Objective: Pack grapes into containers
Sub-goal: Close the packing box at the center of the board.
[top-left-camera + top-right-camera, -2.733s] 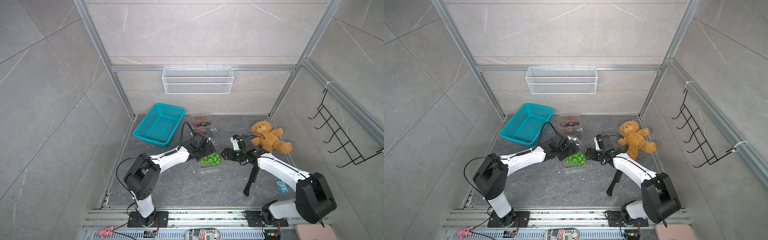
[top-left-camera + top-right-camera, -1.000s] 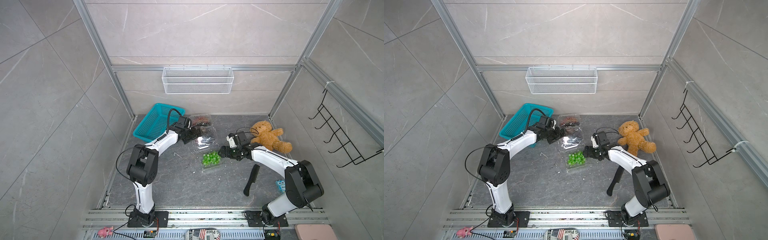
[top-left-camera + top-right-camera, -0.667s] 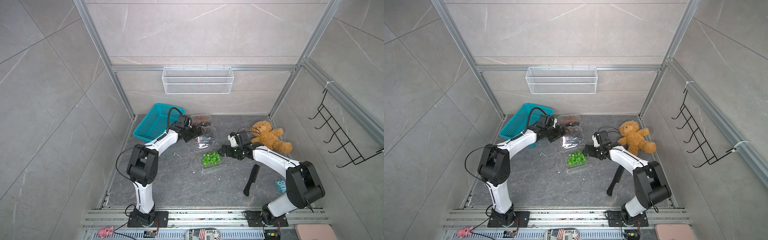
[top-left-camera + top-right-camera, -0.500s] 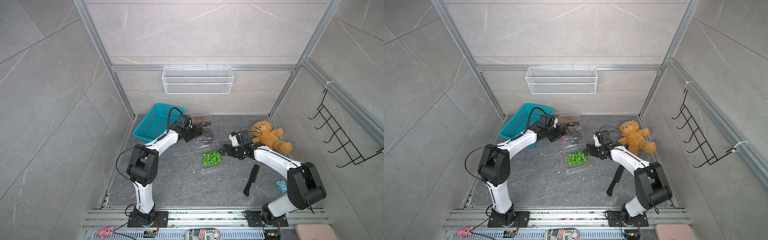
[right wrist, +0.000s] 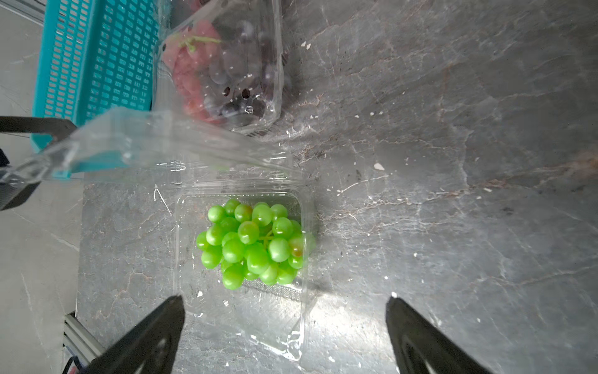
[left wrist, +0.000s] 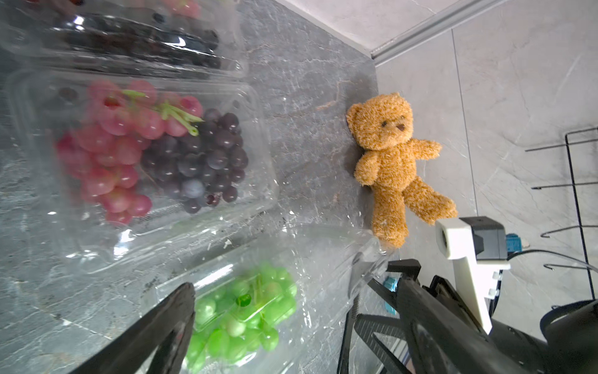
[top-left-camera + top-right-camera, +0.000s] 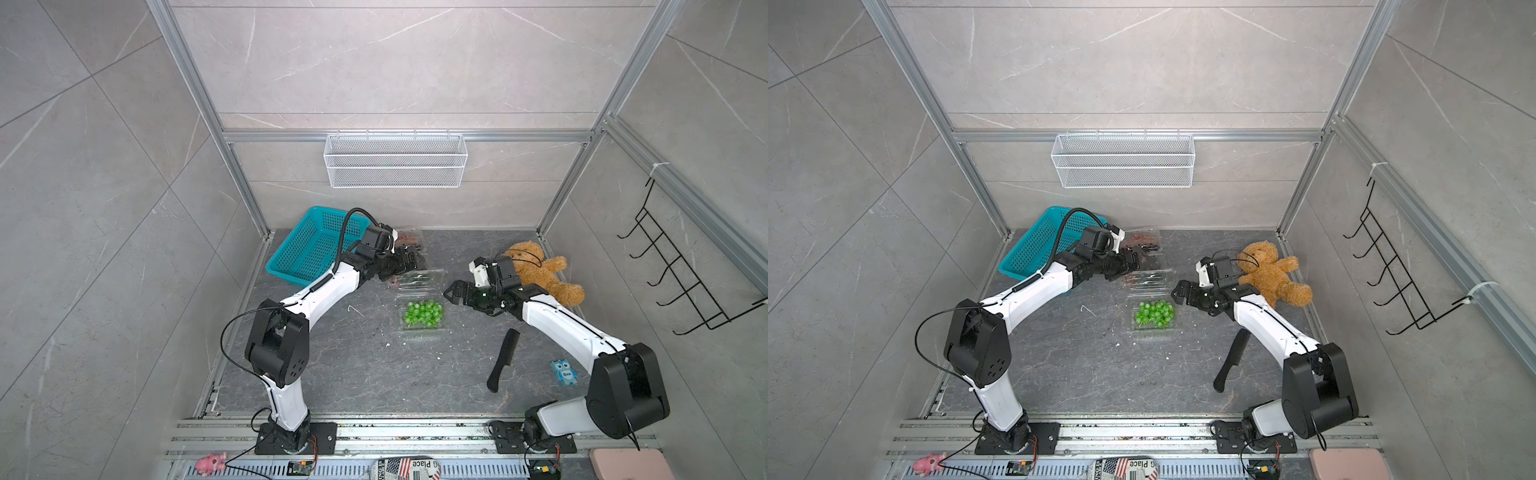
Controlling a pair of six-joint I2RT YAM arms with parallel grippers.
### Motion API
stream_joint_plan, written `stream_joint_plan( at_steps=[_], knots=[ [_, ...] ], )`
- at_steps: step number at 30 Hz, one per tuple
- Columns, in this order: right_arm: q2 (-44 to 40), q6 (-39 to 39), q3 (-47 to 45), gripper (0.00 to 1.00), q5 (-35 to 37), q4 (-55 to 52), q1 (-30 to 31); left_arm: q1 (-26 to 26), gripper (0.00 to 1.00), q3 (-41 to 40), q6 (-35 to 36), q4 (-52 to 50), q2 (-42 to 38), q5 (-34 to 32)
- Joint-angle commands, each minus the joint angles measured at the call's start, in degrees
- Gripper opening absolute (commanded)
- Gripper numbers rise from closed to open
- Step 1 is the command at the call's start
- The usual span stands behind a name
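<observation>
grapes (image 7: pixel 423 312) sit released in the near box (image 5: pixel 246 323), left gripper (image 7: pixel 409 259) and right gripper (image 7: pixel 452 292) both drawn back, gaping empty, so its lid (image 5: pixel 145 145) wants shutting

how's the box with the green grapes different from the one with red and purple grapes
Contents: the green-grape box holds one green bunch; the mixed box holds a red bunch and a dark purple bunch.
Lid: the green-grape box's lid stands open; the mixed box's looks shut.
Place: the mixed box lies nearer the teal basket than the green-grape box.
Both are clear plastic clamshells.
</observation>
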Motion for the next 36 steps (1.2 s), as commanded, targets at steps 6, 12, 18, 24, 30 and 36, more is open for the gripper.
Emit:
stream_joint_plan(
  at_steps=[6,12,18,24,30,36],
  knots=[
    [-3.5,4.1,2.0,0.99,-3.9,-1.2,-1.7,-3.1,0.99,-5.7,0.3,3.0,-5.4,-4.2],
    [-0.3,6.3,0.8,0.99,-6.1,2.9,-1.8,-4.7,0.99,-11.9,-1.6,6.4,-8.8,-7.1],
    [0.1,6.8,-2.6,1.0,-6.4,7.2,-1.7,-7.0,0.99,-16.9,-2.2,8.9,-12.1,-9.7],
    [0.8,8.6,-9.1,0.98,-7.5,14.4,-0.1,-9.7,1.0,-22.4,-2.7,11.9,-14.8,-13.2],
    [2.4,8.0,-13.4,0.89,-5.9,19.0,3.8,-10.7,0.99,-26.9,-4.0,14.0,-16.1,-14.7],
    [2.5,9.5,-18.2,0.84,-4.9,24.2,6.0,-11.6,0.99,-28.7,-6.4,15.5,-17.6,-15.3]
  ],
)
